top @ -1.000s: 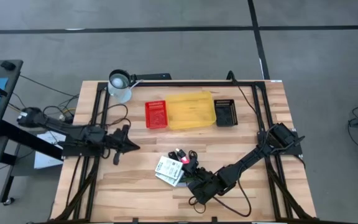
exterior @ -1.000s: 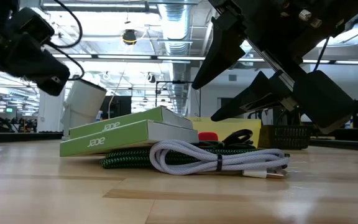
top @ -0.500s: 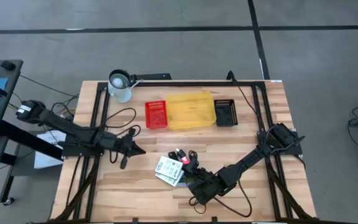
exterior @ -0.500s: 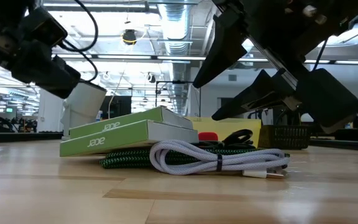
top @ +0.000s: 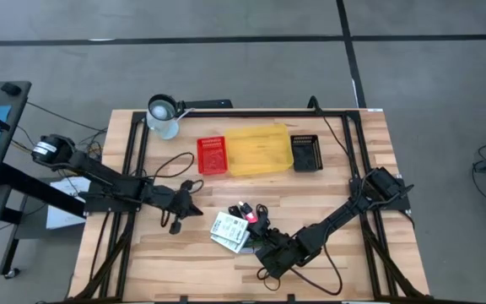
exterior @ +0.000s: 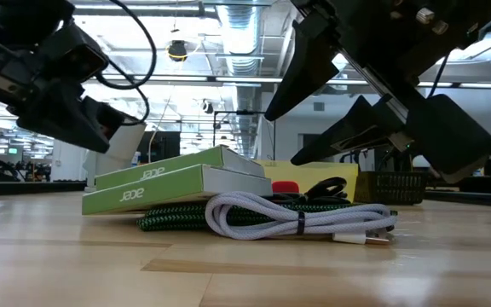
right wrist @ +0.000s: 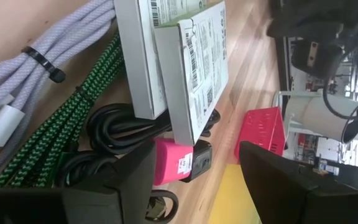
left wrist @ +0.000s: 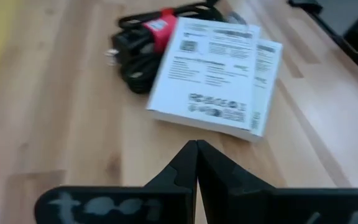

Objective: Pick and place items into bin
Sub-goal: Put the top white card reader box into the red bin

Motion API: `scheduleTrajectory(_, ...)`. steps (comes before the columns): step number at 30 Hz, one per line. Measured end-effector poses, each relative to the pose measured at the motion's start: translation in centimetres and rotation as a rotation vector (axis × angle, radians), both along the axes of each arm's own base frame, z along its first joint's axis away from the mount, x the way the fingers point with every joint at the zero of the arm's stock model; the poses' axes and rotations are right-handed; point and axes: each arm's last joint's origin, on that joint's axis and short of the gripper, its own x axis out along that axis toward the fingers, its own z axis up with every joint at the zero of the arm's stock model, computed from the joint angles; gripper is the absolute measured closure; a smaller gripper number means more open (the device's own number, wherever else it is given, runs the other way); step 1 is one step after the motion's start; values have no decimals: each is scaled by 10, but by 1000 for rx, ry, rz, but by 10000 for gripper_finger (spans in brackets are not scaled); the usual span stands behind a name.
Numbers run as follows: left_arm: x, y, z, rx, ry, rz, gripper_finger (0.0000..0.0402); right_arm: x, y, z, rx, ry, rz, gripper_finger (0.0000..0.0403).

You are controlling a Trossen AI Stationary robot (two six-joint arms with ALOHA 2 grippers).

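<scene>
High view: yellow bin (top: 260, 150), contents unclear.

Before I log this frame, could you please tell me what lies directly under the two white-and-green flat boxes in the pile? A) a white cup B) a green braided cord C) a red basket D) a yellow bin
B: in the low view the two white-and-green flat boxes rest on a green braided cord, beside a coiled pale lilac cable; the right wrist view shows the same cord running under them.
</scene>
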Motion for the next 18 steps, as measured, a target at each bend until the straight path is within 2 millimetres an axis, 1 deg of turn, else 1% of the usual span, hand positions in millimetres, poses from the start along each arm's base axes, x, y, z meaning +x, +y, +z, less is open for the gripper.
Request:
scheduleTrajectory(5, 14, -5, -3, 6, 45, -20, 401, 0, 0, 0, -1, 0, 0, 177)
scheduleTrajectory(13, 34, -11, -17, 90, 123, -58, 401, 0, 0, 0, -1, 0, 0, 177)
scheduleTrajectory(18, 42, -13, -22, 123, 170, -58, 401, 0, 0, 0, -1, 0, 0, 177)
